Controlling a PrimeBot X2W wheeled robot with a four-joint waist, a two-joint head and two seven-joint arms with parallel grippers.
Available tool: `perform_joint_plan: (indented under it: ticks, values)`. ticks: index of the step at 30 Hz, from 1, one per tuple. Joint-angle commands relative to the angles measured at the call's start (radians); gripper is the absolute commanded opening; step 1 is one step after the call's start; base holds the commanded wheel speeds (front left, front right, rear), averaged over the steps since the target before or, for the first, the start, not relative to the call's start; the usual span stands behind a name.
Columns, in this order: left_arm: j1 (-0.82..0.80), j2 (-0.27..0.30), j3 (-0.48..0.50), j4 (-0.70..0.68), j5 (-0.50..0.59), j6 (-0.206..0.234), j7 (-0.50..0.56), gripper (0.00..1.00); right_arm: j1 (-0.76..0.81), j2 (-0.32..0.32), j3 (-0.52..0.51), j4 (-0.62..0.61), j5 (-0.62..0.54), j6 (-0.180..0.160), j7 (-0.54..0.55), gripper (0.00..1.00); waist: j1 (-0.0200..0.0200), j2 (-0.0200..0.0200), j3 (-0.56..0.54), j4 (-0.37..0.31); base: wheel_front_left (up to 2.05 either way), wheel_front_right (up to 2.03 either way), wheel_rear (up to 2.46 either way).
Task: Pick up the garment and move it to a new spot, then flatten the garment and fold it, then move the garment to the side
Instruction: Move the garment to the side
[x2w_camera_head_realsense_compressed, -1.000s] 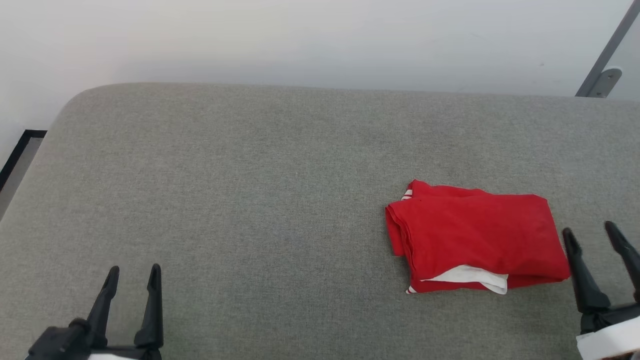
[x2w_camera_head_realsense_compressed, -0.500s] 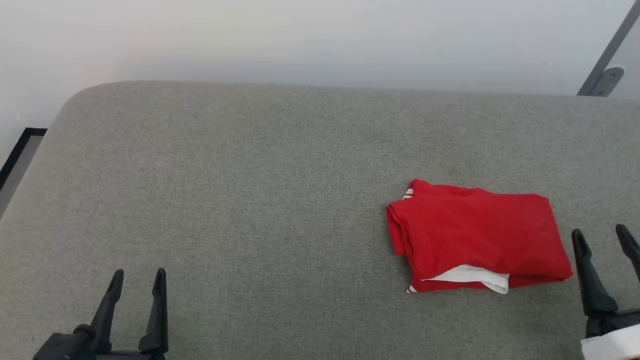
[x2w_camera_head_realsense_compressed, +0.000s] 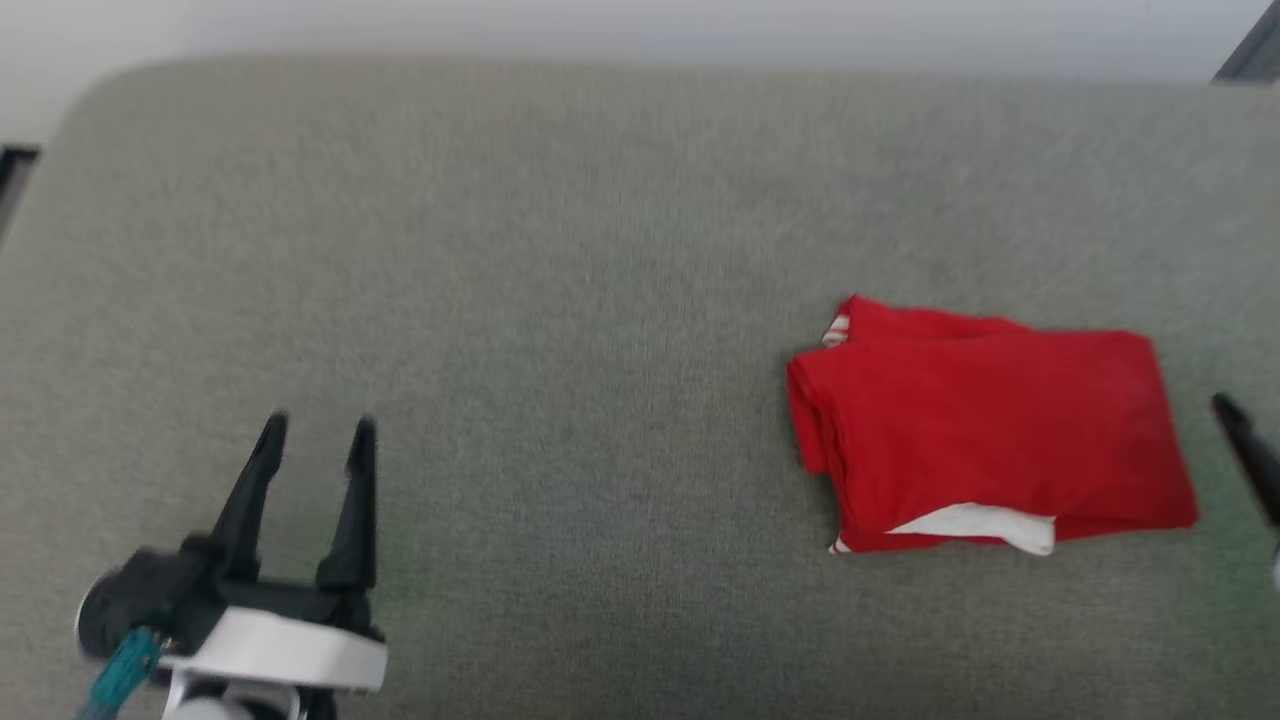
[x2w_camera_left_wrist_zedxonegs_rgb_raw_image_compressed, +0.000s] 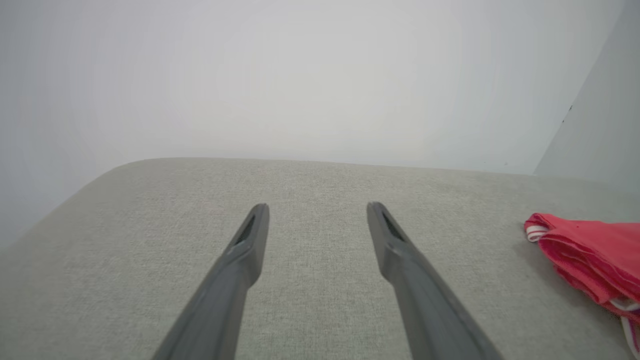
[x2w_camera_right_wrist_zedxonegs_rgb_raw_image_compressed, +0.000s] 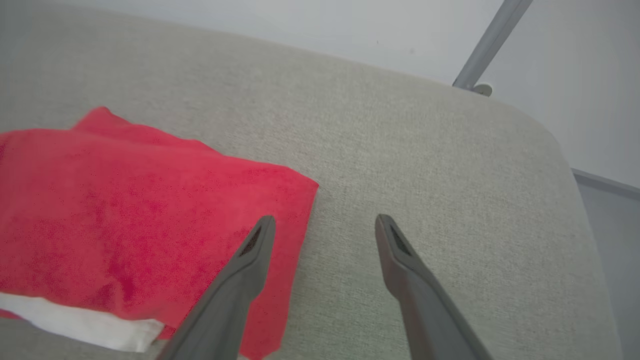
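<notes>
The folded garment is seen at 3 o'clock; left pincer and right pincer, cropped in head view, are held wide, empty.

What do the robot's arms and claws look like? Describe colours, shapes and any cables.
The left claw has two long, tapering dark fingers, each slotted near the tip, on a black base with a white rounded wrist cuff and a teal cable. The right claw has matching fingers.

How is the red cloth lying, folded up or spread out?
Folded up. The red cloth lies on the grey cushion as a neat block, layers stacked at its edge, white part peeking from underneath.
</notes>
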Motion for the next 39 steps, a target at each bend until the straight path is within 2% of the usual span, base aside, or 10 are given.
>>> perform_joint_plan:
  ticks: [1, 5, 8, 11, 16, 21, 22, 24, 30, 39]
  values:
    - [-0.039, 0.009, -0.015, 0.005, -0.002, -0.002, -0.005, 1.00, -0.044, -0.030, 0.004, 0.002, 0.019, 0.000, 0.077, 1.00, 0.0000, -0.0001, 0.084, 0.002, 0.00, 0.00, 0.00]
    - [-0.116, 0.015, -0.046, 0.008, -0.015, -0.002, -0.005, 1.00, -0.133, -0.098, 0.018, -0.001, 0.086, 0.000, 0.323, 1.00, 0.0000, -0.0001, 0.159, 0.009, 0.00, 0.00, 0.00]
    - [-0.169, 0.018, -0.069, 0.011, -0.024, -0.002, -0.005, 1.00, -0.177, -0.117, 0.033, -0.027, 0.143, 0.000, 0.493, 1.00, 0.0000, -0.0001, 0.205, 0.020, 0.00, 0.00, 0.00]
    - [-0.217, 0.022, -0.090, 0.014, -0.032, -0.002, -0.005, 1.00, -0.193, -0.118, 0.032, -0.057, 0.172, 0.000, 0.612, 1.00, 0.0000, -0.0001, 0.245, 0.036, 0.00, 0.00, 0.00]
    - [-0.274, 0.027, -0.106, 0.009, -0.038, -0.002, -0.005, 1.00, -0.186, -0.087, 0.028, -0.092, 0.164, 0.000, 0.721, 1.00, 0.0000, -0.0001, 0.298, 0.056, 0.00, 0.00, 0.00]
    - [-0.317, 0.035, -0.111, 0.024, -0.045, -0.002, -0.005, 1.00, -0.180, -0.035, 0.042, -0.092, 0.136, 0.000, 0.740, 1.00, 0.0000, -0.0001, 0.345, 0.063, 0.00, 0.00, 0.00]
    - [-0.326, 0.034, -0.111, 0.027, -0.046, -0.002, -0.005, 1.00, -0.175, -0.026, 0.050, -0.088, 0.135, 0.000, 0.749, 0.47, 0.0000, -0.0001, 0.353, 0.063, 0.00, 0.00, 0.00]
    - [-0.340, 0.038, -0.109, 0.033, -0.046, -0.002, -0.005, 1.00, -0.172, -0.001, 0.059, -0.083, 0.141, 0.000, 0.755, 0.00, 0.0000, -0.0001, 0.368, 0.058, 0.00, 0.00, 0.00]
    - [-0.368, 0.060, -0.110, 0.040, -0.044, -0.002, -0.005, 1.00, -0.205, 0.024, 0.030, -0.085, 0.119, -0.002, 0.701, 0.00, 0.0000, -0.0001, 0.385, 0.014, 0.00, 0.00, 0.00]
    - [-0.420, 0.116, -0.145, 0.024, -0.034, -0.002, -0.005, 1.00, -0.190, 0.024, -0.132, -0.102, 0.117, -0.004, 0.517, 0.00, 0.0000, -0.0001, 0.398, -0.120, 0.00, 0.00, 0.00]
